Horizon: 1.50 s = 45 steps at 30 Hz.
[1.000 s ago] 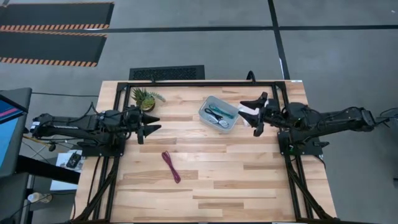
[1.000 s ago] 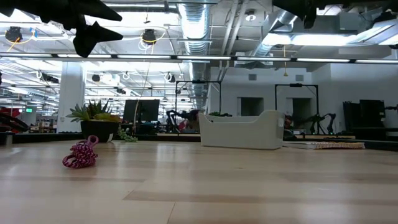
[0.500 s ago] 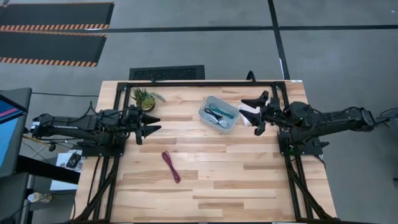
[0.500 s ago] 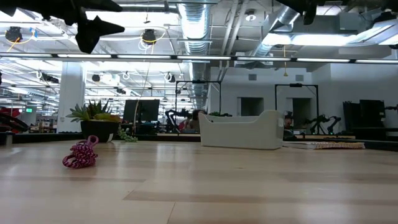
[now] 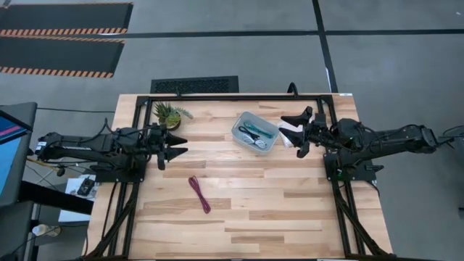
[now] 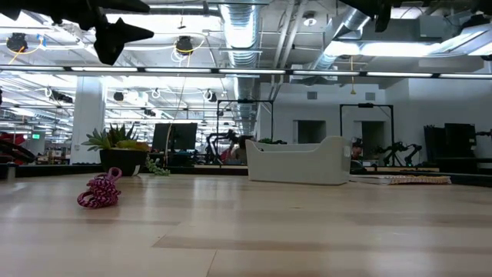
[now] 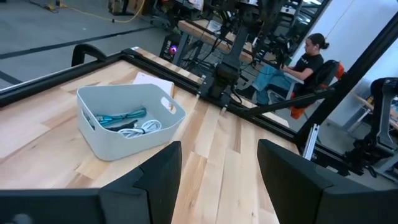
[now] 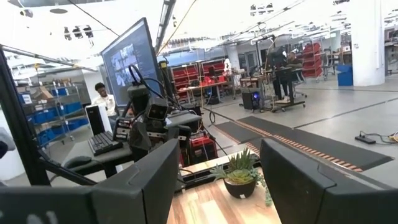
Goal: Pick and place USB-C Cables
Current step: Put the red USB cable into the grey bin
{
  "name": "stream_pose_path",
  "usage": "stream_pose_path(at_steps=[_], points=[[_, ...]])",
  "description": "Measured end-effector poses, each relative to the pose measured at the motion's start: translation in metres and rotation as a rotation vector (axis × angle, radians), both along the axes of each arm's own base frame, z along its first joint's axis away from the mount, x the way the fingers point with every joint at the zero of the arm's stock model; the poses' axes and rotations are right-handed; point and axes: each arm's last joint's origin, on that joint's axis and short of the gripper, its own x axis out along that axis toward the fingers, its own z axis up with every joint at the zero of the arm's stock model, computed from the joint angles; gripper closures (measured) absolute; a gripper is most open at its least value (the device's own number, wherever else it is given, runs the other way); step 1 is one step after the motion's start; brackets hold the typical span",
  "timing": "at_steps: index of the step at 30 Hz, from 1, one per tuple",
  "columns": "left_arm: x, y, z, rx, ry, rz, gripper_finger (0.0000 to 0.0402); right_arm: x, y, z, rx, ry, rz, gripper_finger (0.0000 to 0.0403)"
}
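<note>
The left gripper point(image 5: 177, 145) hangs open and empty above the table's point(image 5: 290, 210) left side. One maroon-red cable point(image 5: 199, 193) lies alone on bare wood near the middle. The bin point(image 5: 254, 133) holds seemingly three cables point(image 5: 253, 134): black, teal, white. The right gripper point(image 5: 294, 134), open and empty, hovers just right of the bin

One maroon cable point(image 5: 199, 193) on table; three cables in one bin point(image 5: 244, 137); one plant point(image 5: 168, 114).
</note>
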Motion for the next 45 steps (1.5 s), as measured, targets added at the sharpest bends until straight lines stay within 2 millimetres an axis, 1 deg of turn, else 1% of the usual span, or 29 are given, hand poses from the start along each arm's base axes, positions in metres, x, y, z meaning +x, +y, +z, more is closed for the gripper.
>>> stream_pose_path(at_steps=[9,17,23,28,31,35,38,41,45], points=[[0.001,0.0,0.006,0.017,-0.065,0.008,0.0203,0.0,0.0,0.0,0.02,-0.011,0.003,0.0154],[0.001,0.001,0.005,0.007,-0.057,0.022,0.0202,0.0,0.0,0.0,0.019,-0.009,0.005,0.0154],[0.001,0.0,0.006,0.005,-0.058,0.013,0.0175,-0.002,0.0,0.001,0.018,-0.015,0.006,0.0154],[0.001,-0.002,0.005,-0.018,-0.056,-0.058,0.0153,-0.003,0.001,0.004,0.008,-0.038,0.057,0.0154],[0.0,-0.004,0.001,-0.033,-0.016,-0.129,0.015,-0.003,0.002,0.005,0.009,-0.051,0.084,0.0154],[-0.002,-0.006,-0.01,-0.063,0.108,-0.191,0.0155,0.003,0.002,0.0,0.017,-0.008,0.086,0.0154],[-0.004,-0.012,-0.019,-0.09,0.201,-0.304,0.0161,0.008,0.002,-0.004,0.028,0.009,0.088,0.0154],[-0.002,-0.02,-0.023,-0.123,0.248,-0.396,0.0166,0.013,0.003,-0.007,0.048,0.029,0.093,0.0154],[0.008,-0.032,-0.031,-0.082,0.313,-0.44,0.0168,0.016,0.003,-0.01,0.066,0.04,0.097,0.0154]])
